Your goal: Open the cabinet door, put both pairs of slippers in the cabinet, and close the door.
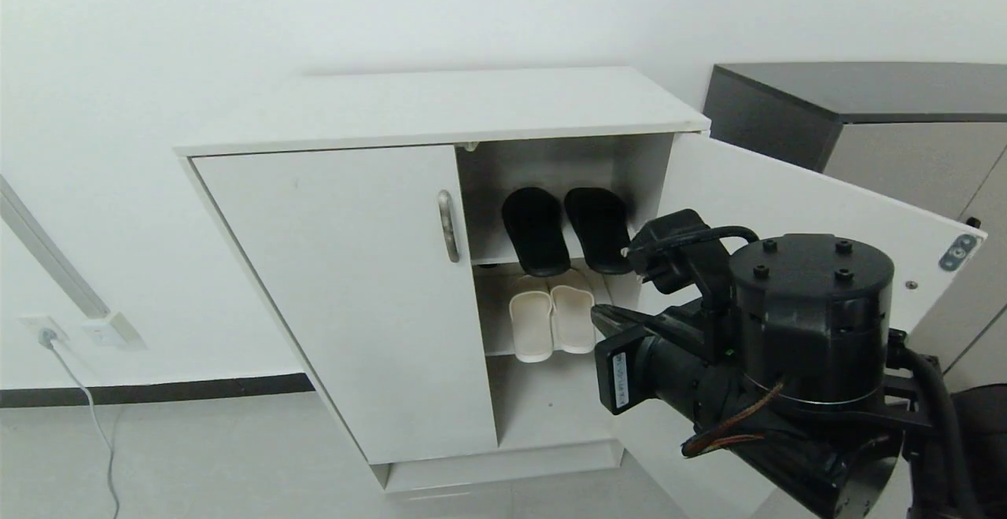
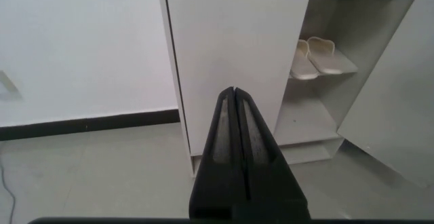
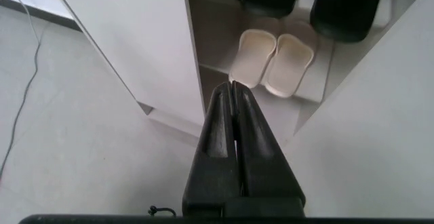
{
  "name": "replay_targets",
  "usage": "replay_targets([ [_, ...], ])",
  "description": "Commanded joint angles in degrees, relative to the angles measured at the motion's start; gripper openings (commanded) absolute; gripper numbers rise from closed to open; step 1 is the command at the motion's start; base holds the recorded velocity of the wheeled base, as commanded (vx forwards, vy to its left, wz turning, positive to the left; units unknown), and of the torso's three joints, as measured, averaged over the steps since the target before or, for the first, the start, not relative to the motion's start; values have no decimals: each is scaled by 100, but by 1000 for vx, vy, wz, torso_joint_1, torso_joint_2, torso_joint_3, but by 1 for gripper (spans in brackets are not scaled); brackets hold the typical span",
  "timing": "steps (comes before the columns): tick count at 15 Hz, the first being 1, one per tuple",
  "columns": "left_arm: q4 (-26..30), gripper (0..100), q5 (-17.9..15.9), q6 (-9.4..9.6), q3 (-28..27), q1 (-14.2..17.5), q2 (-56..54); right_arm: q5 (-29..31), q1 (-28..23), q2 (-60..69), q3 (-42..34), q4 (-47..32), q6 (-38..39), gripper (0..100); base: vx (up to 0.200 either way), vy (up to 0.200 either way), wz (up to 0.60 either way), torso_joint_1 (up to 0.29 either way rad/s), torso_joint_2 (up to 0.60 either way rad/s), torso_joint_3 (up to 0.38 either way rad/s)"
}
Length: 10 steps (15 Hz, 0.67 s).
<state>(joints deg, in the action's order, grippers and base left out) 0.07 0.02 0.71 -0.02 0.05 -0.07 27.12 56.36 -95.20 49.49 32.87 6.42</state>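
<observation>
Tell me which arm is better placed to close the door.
Probably right. The right gripper hangs next to the open door, on the side of its hinge; the left gripper faces the closed door.

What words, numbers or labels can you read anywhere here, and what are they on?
None can be read.
White sticker on the right arm: print too small to read.
Cabinet, black slippers, white slippers, wall socket: no text.

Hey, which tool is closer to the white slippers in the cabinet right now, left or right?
Right. The right tool sits close in front of the white slippers, beside the open door. The left tool is farther back, facing the closed door.
</observation>
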Motion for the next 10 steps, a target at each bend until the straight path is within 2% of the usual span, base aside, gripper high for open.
replay_targets([
  [1,1,0,-2,0,2,4,7,3,-2,-8,-1,1,-1,0,0,0,0,115,-461,-325],
  [10,1,0,-2,0,2,4,7,-93,-11,10,-10,9,17,0,0,0,0,169,-485,-319],
])
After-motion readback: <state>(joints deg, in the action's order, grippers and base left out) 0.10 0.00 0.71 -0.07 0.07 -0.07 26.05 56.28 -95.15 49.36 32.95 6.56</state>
